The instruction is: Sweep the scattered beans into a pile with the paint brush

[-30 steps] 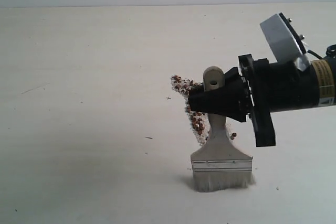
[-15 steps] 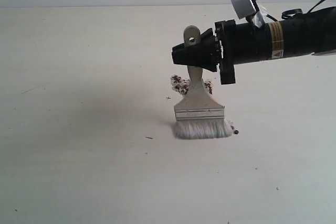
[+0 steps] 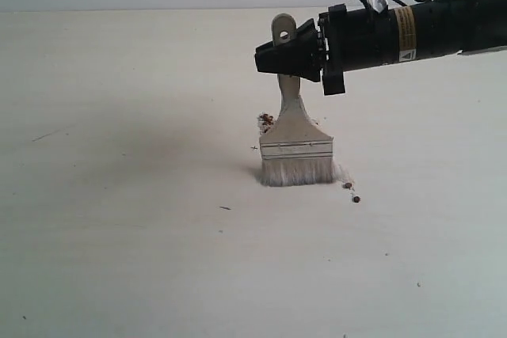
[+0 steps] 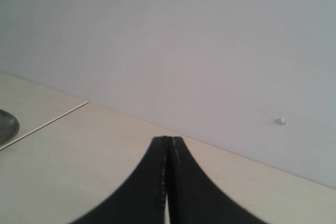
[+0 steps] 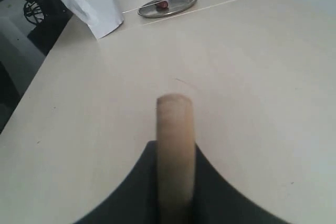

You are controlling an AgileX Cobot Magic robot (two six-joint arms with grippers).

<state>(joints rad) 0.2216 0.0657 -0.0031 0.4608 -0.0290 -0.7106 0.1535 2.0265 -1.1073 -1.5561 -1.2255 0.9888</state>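
The right gripper [image 3: 276,61] is clamped on the paint brush [image 3: 295,136], high on its wooden handle. The holed end of the handle sticks up above the jaws. In the right wrist view the handle fills the whole gap between the 2 jaws, which press against its flat sides. The brush stands nearly upright with its pale bristles splayed on the table [image 3: 119,235]. A small cluster of the beans [image 3: 267,120] shows just beside the ferrule's left corner; whatever lies behind the brush head is hidden. 2 stray beans [image 3: 356,199] lie near the bristles' right end, apart from that cluster. The left gripper [image 4: 167,141] has its jaws pressed together tip to tip, holding nothing.
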